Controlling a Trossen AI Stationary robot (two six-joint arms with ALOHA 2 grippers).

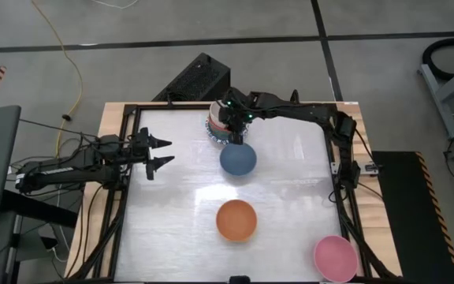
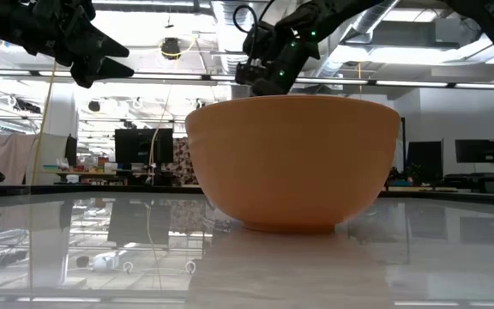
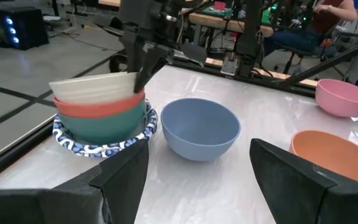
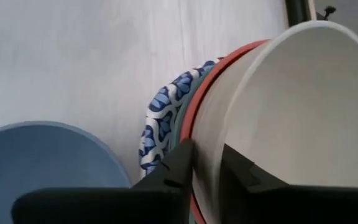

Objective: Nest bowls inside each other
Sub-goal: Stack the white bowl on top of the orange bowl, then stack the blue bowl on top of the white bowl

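At the table's far middle stands a stack of bowls (image 3: 101,115): a blue-patterned white bowl (image 3: 104,148) at the bottom, then a teal bowl, a red bowl, and a cream bowl (image 3: 95,87) on top, slightly tilted. My right gripper (image 4: 207,155) reaches down over the stack and is shut on the cream bowl's rim. A blue bowl (image 1: 237,158) stands right beside the stack on its near side. An orange bowl (image 1: 236,220) and a pink bowl (image 1: 335,256) stand nearer the front. My left gripper (image 1: 162,154) hangs open at the left, holding nothing. My right gripper has the cream bowl's rim (image 4: 209,146) between its two fingers, one finger outside the wall (image 4: 180,163) and one inside the bowl (image 4: 240,169). The fingers slant down from the table's right and far side. The cream bowl sits in the red bowl (image 3: 98,106), tipped a little.
A black metal frame (image 1: 124,181) runs around the white tabletop. The blue bowl stands close to the stack's near side. The orange bowl fills the middle of the low view. Bare tabletop lies at the near left and between the orange and pink bowls.
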